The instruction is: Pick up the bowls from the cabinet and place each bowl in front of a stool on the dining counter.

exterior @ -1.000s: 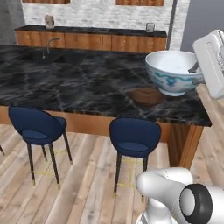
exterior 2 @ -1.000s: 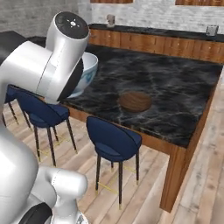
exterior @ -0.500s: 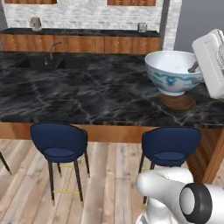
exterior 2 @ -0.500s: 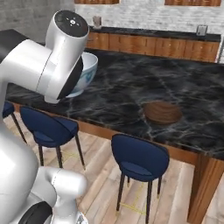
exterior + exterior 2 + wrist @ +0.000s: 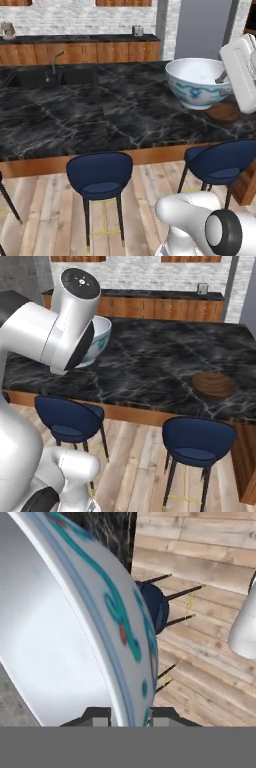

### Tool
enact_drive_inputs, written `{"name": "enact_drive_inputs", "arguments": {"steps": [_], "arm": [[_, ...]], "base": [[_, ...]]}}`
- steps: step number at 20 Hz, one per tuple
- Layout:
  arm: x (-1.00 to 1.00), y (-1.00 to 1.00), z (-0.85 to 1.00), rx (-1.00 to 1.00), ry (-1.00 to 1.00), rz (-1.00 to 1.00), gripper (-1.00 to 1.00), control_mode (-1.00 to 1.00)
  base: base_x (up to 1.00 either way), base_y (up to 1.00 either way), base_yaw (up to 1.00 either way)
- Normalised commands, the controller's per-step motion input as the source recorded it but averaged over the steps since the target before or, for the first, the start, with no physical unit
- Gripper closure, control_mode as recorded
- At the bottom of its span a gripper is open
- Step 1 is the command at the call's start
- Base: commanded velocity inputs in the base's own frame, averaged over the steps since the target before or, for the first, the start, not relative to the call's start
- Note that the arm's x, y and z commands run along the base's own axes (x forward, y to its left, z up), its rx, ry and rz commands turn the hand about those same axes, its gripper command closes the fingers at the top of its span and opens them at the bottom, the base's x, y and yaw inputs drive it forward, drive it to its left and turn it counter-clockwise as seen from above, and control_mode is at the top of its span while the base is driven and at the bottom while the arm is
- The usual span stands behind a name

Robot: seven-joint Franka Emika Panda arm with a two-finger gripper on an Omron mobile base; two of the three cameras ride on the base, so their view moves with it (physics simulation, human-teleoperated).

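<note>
Fingers [image 5: 101, 718] pinch the rim of the white bowl [image 5: 196, 81], one tip inside and one outside, holding it above the table [image 5: 100, 115]. That grip on a thin edge looks risky to me: a jolt from the base could swing the deep bowl loose, and set down badly it might knock the wooden bowl [image 5: 214, 384] already resting near the table's end. Two blue stools [image 5: 199, 441] stand along the near side on the plank floor [image 5: 45, 210]. Further back, the black marble top holds a sink and faucet [image 5: 54, 62], then wooden units and a pale brick wall.
</note>
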Motion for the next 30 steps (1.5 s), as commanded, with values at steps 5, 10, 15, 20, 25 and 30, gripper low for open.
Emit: {"name": "enact_drive_inputs", "arguments": {"steps": [5,10,15,20,25,30], "arm": [[0.00,0.00,0.00,0.00,0.00,0.00,1.00,1.00],[0.20,0.09,-0.16,0.00,0.00,-0.02,1.00,-1.00],[1.00,0.09,-0.95,0.00,0.00,-0.03,1.00,-1.00],[1.00,0.00,-1.00,0.02,0.07,0.00,1.00,-1.00],[0.76,0.00,-1.00,0.07,0.05,0.00,1.00,-1.00],[0.51,0.00,-1.00,0.04,0.01,0.00,1.00,-1.00]], "base": [[0.67,0.98,-0.24],[0.76,0.59,-0.12],[0.00,0.00,0.00],[0.00,0.00,0.00],[0.00,0.00,0.00],[0.00,0.00,0.00]]}}
